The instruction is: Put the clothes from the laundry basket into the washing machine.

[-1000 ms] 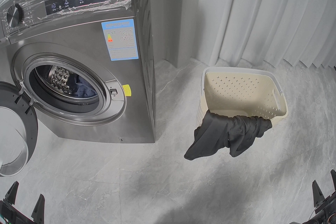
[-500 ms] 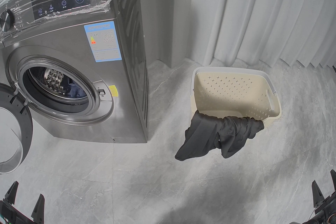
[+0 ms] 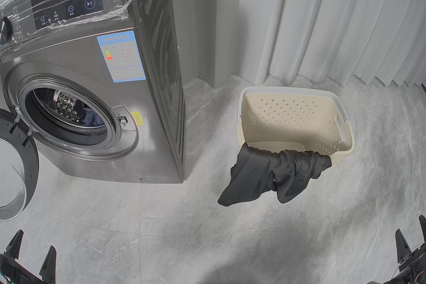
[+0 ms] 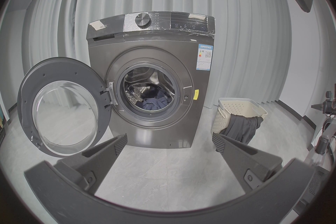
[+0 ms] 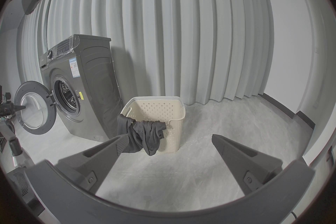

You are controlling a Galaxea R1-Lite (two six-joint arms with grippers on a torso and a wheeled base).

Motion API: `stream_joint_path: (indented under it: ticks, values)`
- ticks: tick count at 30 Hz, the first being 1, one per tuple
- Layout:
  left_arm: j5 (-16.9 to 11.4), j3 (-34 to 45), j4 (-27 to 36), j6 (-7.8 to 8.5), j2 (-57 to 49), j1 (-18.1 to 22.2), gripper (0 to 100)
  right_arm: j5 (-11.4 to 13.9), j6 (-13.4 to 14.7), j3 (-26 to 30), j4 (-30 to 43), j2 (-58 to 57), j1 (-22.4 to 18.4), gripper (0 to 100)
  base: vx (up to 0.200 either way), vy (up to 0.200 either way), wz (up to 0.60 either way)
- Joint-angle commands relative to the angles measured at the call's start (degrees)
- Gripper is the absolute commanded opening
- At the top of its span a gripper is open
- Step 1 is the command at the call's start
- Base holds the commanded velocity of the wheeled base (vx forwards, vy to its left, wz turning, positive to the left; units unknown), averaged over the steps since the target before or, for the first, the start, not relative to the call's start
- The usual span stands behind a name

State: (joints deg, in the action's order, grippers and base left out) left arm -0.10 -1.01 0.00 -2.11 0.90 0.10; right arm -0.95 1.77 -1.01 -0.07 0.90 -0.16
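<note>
The left end effector point(image 3: 33, 251) sits low at 7 o'clock in the head view, its two dark fingers point(image 4: 105, 153) spread wide with nothing between them. The right end effector point(image 3: 410, 238) sits low at 5 o'clock, its fingers point(image 5: 241, 158) likewise wide apart and holding nothing. Both hang above the pale marbled floor point(image 3: 186, 231), well apart from the laundry.

Taking 12 o'clock as straight ahead of the robot, the cream laundry basket point(image 3: 295, 92) stands on the floor at about 1 o'clock, upright, its walls pierced with small star-shaped holes. A dark grey garment point(image 3: 270, 171) is draped over the basket's near rim at its 6 to 7 o'clock side. Part of it lies bunched along the rim and the rest hangs down the outside wall toward the floor.

The grey washing machine point(image 3: 151, 76) stands at about 11 o'clock, just beside the basket but not touching it. Its round door point(image 3: 17, 174) is swung fully open to the 9 o'clock side of the opening. Inside the drum point(image 4: 148, 86) lies a piece of blue clothing point(image 4: 154, 103). Clear plastic film point(image 3: 66, 1) covers the control panel, and a blue label point(image 3: 120, 56) is stuck on the front above the opening. White curtains point(image 3: 319, 9) hang behind, from 12 to 2 o'clock.
</note>
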Motion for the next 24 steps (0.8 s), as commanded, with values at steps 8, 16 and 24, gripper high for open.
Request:
stream_joint_path:
  ticks: [8, 16, 24]
  values:
    - [0.0, 0.9, 0.0, 0.35, -0.6, 0.1, 100, 0.0, 0.0, 1.0, 0.0, -0.7, 0.0, 100, 0.000, -0.100, 0.00]
    - [-0.1, 0.9, -0.1, 0.53, -0.6, 0.1, 100, 0.2, -0.8, 1.0, 0.0, -0.7, 0.1, 100, 0.000, -0.200, 0.00]
    - [-0.1, 1.0, -0.1, 0.53, -0.6, 0.1, 100, 0.1, -0.7, 1.0, 0.0, -0.8, 0.1, 100, 0.000, -0.200, 0.00]
